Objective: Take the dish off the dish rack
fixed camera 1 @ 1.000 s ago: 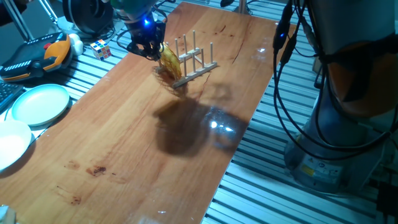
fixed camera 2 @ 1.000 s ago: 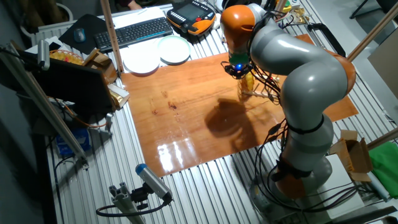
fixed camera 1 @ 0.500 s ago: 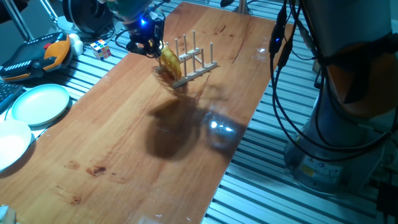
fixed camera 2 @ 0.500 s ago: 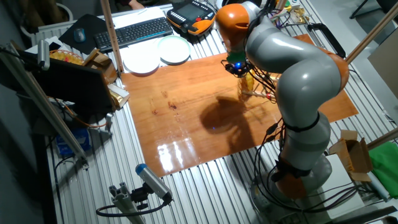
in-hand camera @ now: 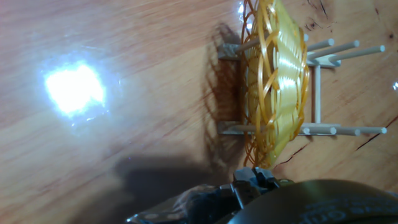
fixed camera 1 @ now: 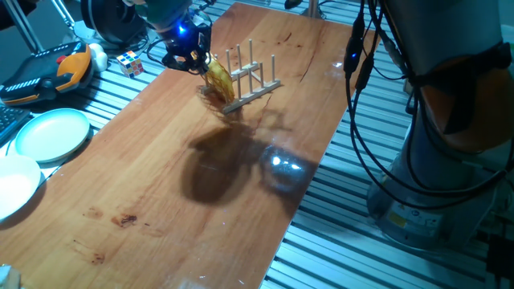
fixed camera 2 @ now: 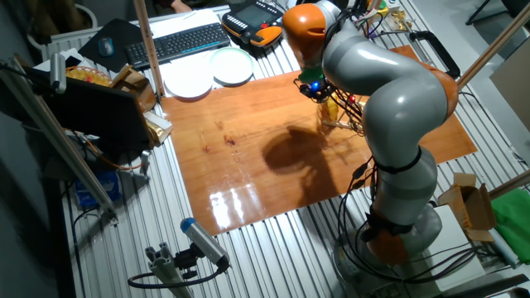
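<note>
The dish point(fixed camera 1: 218, 79) is a yellow woven wicker plate standing on edge between the pegs of the small wooden dish rack point(fixed camera 1: 250, 80), at the far end of the table. The other fixed view shows the dish point(fixed camera 2: 331, 108) and rack point(fixed camera 2: 349, 124) under the arm. My gripper point(fixed camera 1: 189, 58) is just left of the dish, close to its upper rim. In the hand view the dish point(in-hand camera: 273, 81) stands edge-on in the rack point(in-hand camera: 336, 51). My gripper point(in-hand camera: 256, 179) shows only as dark metal at the bottom edge, right by the dish's rim. How its jaws stand is hidden.
A pale green plate point(fixed camera 1: 52, 132) and a white plate point(fixed camera 1: 16, 185) lie off the table's left side. A Rubik's cube point(fixed camera 1: 131, 63) and an orange pendant point(fixed camera 1: 48, 72) sit beyond them. A keyboard point(fixed camera 2: 178, 41) lies behind. My arm's shadow point(fixed camera 1: 217, 164) falls mid-table.
My arm and its shadow have shifted slightly left. The gripper has hardly moved. The dish still stands in the rack in the same place.
</note>
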`<act>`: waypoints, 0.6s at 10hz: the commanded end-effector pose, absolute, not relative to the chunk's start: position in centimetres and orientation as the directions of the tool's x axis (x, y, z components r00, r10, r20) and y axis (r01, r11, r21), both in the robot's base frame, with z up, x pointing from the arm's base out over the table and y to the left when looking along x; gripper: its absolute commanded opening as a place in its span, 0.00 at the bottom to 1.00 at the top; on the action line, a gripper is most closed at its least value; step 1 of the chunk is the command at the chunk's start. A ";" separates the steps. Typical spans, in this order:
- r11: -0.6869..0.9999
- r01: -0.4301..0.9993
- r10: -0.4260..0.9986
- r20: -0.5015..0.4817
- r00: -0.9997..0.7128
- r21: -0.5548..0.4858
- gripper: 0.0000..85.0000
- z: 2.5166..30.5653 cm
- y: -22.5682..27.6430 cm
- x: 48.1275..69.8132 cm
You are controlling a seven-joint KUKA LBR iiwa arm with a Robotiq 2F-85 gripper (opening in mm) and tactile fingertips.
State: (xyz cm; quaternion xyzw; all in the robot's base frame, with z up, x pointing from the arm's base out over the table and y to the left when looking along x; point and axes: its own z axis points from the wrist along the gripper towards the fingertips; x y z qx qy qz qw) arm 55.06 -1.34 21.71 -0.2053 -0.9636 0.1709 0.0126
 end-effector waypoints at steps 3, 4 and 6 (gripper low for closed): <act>0.856 0.382 0.386 -0.059 -0.920 -0.350 0.01 21.8 -1.3 55.0; 0.852 0.387 0.390 -0.068 -0.918 -0.353 0.01 21.7 -1.3 55.0; 0.848 0.396 0.396 -0.074 -0.915 -0.352 0.01 21.6 -1.2 55.2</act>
